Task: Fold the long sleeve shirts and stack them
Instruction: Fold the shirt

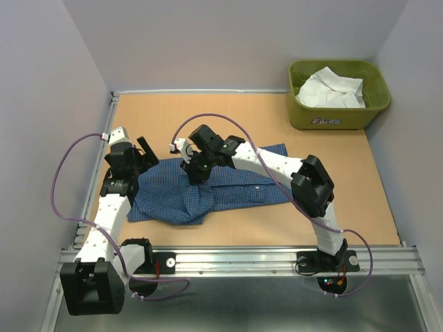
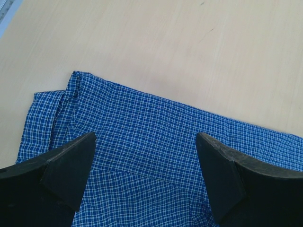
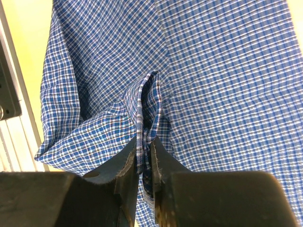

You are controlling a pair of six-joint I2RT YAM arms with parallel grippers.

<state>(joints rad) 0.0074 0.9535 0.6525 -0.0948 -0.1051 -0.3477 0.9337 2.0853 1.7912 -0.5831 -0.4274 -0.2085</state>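
Blue checked shirt [image 1: 173,197] lay rumpled mid-table, spreading toward 3 o'clock. White shirt [image 1: 331,90] sat in the olive tub [image 1: 302,119] at 1 o'clock. My right gripper [image 3: 144,144] was closed, pinching a raised fold of the blue cloth. My left gripper [image 2: 144,142] hung wide open, empty, over the shirt's 9 o'clock edge. Cloth looked light, limp, droopy; I'd take edges or seams, two-handed.

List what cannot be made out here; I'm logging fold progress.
Top view: the right arm covers the blue checked shirt's middle and the pinch point.
Top view: the white shirt lies crumpled in the olive-green tub, whose walls hide its lower part.
Left wrist view: open jaws and the bottom edge cut off the shirt's near part.
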